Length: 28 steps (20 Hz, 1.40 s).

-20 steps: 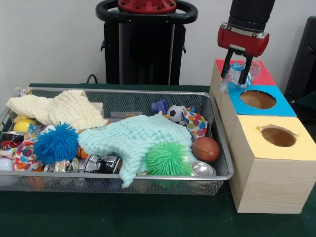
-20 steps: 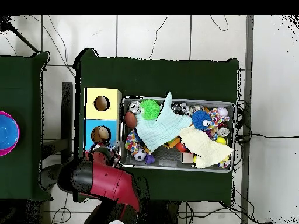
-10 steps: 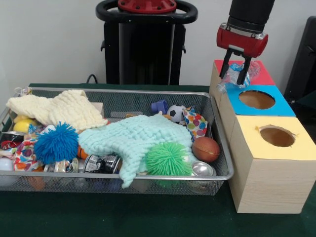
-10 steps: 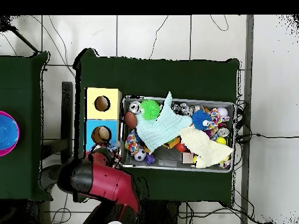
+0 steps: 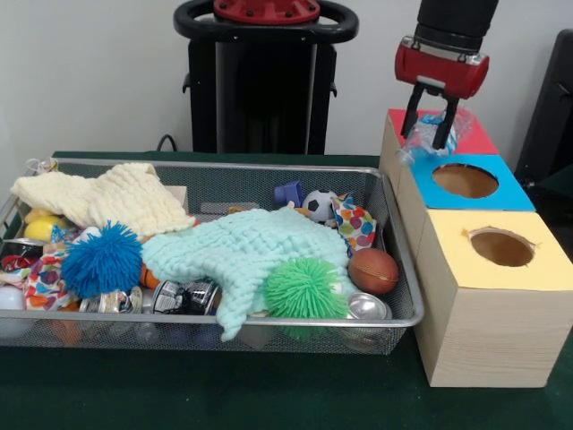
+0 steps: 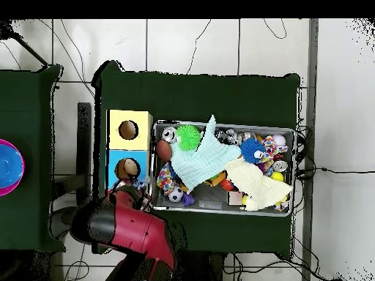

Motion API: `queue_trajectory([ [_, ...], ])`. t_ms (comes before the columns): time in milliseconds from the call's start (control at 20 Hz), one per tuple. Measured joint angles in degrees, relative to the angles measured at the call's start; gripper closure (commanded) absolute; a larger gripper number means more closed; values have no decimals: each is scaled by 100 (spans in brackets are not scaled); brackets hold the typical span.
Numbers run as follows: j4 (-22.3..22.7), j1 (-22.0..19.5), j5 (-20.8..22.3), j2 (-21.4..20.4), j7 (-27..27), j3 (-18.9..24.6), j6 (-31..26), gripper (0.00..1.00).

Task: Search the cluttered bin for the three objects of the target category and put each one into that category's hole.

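My hand [image 5: 432, 125] has risen slightly, clenched on a crumpled clear plastic bottle [image 5: 435, 134] above the red-topped wooden box [image 5: 474, 136]; its hole is hidden, beside the silver wire-mesh bin [image 5: 407, 296]

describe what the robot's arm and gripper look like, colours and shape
The arm is a thick black cylinder ending in a glossy red wrist collar. Below it, the gripper has two slim black fingers. Seen in the overhead view, the arm's larger links are red with black sections.
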State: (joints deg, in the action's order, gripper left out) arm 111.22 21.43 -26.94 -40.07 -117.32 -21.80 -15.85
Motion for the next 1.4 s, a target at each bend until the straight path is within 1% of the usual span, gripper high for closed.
queue_trajectory([
  [250,1,1,2,-220,0,-57,-319,100],
  [450,1,1,5,-451,0,-97,-685,100],
  [600,4,-20,11,-553,0,-89,-758,100],
  [700,13,-104,16,-611,0,-41,-752,100],
  [750,36,-250,19,-632,0,51,-687,100],
  [900,65,-415,25,-620,0,161,-555,100],
  [1050,86,-638,26,-536,0,326,-236,100],
  [1250,85,-784,25,-422,0,475,57,100],
  [1400,85,-805,25,-346,0,524,142,100],
])
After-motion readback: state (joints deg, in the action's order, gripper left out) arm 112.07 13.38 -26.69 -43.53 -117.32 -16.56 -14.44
